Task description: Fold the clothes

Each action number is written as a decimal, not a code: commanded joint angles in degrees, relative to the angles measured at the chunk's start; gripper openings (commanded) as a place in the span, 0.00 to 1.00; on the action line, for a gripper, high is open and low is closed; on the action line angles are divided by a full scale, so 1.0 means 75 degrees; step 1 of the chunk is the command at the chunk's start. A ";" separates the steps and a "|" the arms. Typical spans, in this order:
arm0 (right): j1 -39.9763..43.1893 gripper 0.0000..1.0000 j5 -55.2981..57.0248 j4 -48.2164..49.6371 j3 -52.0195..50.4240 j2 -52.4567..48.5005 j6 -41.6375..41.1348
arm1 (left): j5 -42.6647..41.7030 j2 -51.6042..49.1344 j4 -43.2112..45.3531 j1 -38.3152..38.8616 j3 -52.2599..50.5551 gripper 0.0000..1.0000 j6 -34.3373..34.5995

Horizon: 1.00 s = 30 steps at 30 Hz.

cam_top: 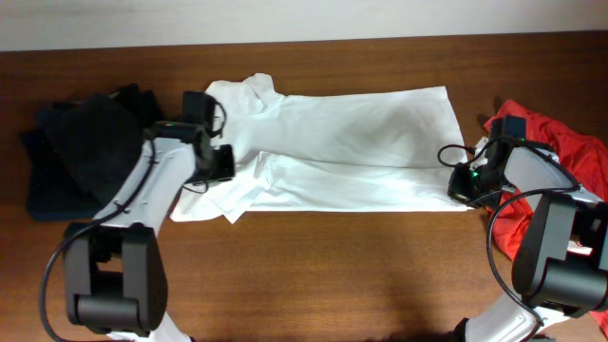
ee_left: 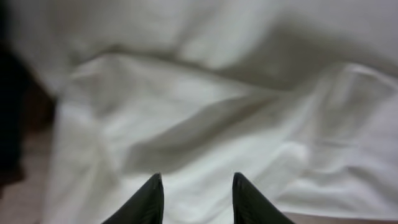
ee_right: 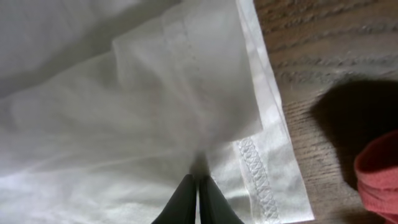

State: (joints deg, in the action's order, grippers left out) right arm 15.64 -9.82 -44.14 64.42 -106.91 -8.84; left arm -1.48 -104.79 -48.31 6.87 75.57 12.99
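Observation:
A white garment [cam_top: 351, 142] lies spread across the middle of the wooden table, half folded lengthwise, with rumpled sleeves at its left end. My left gripper [cam_top: 220, 163] is open just above the rumpled left part; the cloth [ee_left: 205, 112] fills the left wrist view beyond the open fingertips [ee_left: 196, 180]. My right gripper [cam_top: 461, 185] is at the garment's right front corner. Its fingers [ee_right: 198, 177] are shut on the white cloth [ee_right: 155, 93] near the stitched hem, and folds gather at their tips.
A pile of dark clothes [cam_top: 81, 152] lies at the far left beside the left arm. A red garment [cam_top: 560, 142] lies at the right edge behind the right arm, and it also shows in the right wrist view [ee_right: 379, 171]. Bare wood [cam_top: 332, 275] runs along the front.

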 commanded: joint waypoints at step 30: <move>-0.0050 0.08 -0.0009 0.0000 -0.0070 -0.0047 0.0006 | -0.0833 -0.1081 0.0154 -0.1416 0.1174 0.02 0.0204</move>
State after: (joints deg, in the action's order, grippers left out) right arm 15.64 -9.82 -44.14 64.42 -106.91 -8.84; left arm -6.24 -112.53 -48.10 -2.11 82.76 14.57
